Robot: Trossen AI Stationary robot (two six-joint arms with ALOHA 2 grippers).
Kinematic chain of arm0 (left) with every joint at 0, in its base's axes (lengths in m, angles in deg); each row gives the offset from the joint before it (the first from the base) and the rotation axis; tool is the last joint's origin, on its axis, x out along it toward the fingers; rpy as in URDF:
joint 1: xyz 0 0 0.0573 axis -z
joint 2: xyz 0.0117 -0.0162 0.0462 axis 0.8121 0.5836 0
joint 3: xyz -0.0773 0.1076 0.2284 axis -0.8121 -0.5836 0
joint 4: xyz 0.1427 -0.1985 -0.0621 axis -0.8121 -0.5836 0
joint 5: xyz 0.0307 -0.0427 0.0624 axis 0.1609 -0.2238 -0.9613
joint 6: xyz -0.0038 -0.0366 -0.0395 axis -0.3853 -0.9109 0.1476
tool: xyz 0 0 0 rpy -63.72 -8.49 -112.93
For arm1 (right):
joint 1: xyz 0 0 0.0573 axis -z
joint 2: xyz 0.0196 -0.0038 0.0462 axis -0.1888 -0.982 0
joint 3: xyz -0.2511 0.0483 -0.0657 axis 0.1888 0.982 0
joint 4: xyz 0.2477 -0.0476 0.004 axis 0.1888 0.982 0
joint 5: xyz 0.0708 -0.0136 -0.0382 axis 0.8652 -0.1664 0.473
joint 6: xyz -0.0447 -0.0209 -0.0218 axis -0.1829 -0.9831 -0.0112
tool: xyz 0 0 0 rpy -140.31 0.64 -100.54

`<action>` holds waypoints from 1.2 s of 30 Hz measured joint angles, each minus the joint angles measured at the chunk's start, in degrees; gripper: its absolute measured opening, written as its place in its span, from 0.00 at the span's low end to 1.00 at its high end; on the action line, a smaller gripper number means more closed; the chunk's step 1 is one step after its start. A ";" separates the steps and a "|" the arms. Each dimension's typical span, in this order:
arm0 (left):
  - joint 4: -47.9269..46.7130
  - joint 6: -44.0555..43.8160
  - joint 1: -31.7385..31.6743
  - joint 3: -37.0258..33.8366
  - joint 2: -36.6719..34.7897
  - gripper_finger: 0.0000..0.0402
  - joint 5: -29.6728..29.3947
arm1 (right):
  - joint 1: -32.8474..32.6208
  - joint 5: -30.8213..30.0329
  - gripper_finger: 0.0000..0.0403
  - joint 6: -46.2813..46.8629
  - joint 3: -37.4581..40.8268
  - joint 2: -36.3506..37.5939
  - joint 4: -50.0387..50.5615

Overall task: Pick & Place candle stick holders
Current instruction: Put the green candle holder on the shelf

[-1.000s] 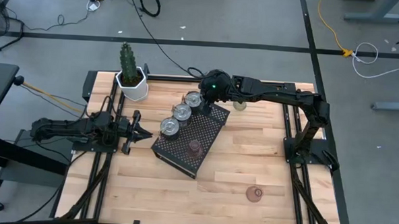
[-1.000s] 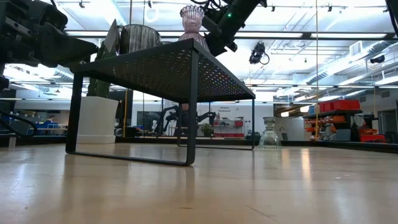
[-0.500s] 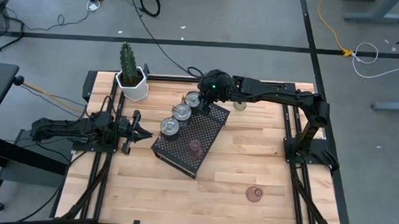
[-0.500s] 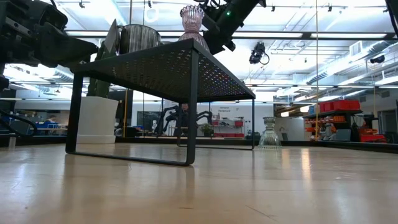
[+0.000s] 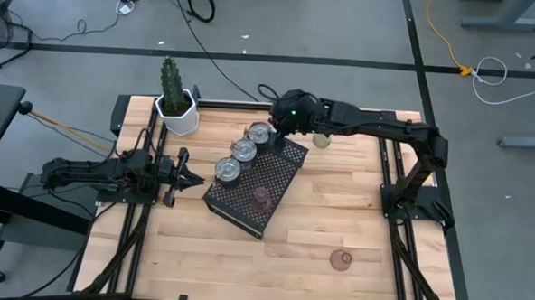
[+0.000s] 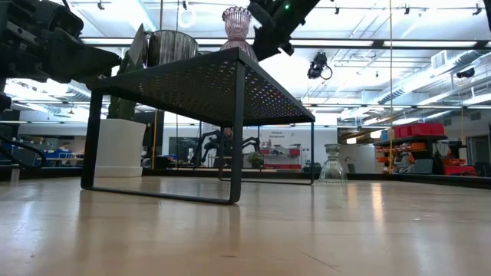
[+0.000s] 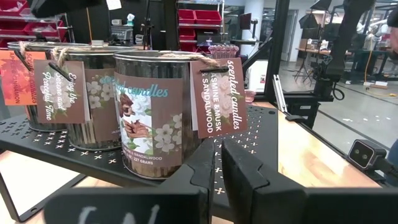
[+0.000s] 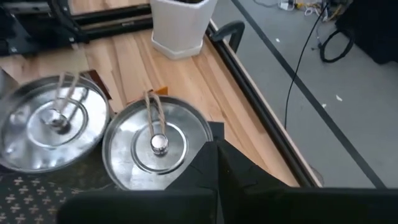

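On the table in the high view, found three silver candle tins in a row along one edge of the black tray (image 5: 280, 173), and one pink holder (image 5: 261, 199) standing further in on the same tray. Counted two more not yet placed: an olive holder (image 5: 322, 140) on the wood just beside the tray's far corner, and a brownish holder (image 5: 340, 259) well apart near the front edge. Judged the task as about one of three done. Saw the right gripper (image 5: 275, 132) above the end of the silver row, and the left gripper (image 5: 187, 175) waiting at the table's left side. From the low view, confirmed the pink holder (image 6: 236, 23) on top of the tray and the olive holder (image 6: 332, 163) down on the table behind. In the left wrist view, noted fingers pressed together, holding nothing, facing the labelled tins (image 7: 155, 112). In the right wrist view, noted closed empty fingers over two silver lids (image 8: 158, 143).
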 joint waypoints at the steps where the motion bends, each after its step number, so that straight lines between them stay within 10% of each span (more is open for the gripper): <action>1: 0.00 0.00 0.00 0.00 -0.01 0.09 0.00 | 0.00 0.00 0.00 0.01 0.00 0.47 0.05; 36: 0.00 0.00 -0.02 0.00 -0.02 0.09 0.00 | -2.89 2.42 0.02 0.22 0.00 6.46 12.96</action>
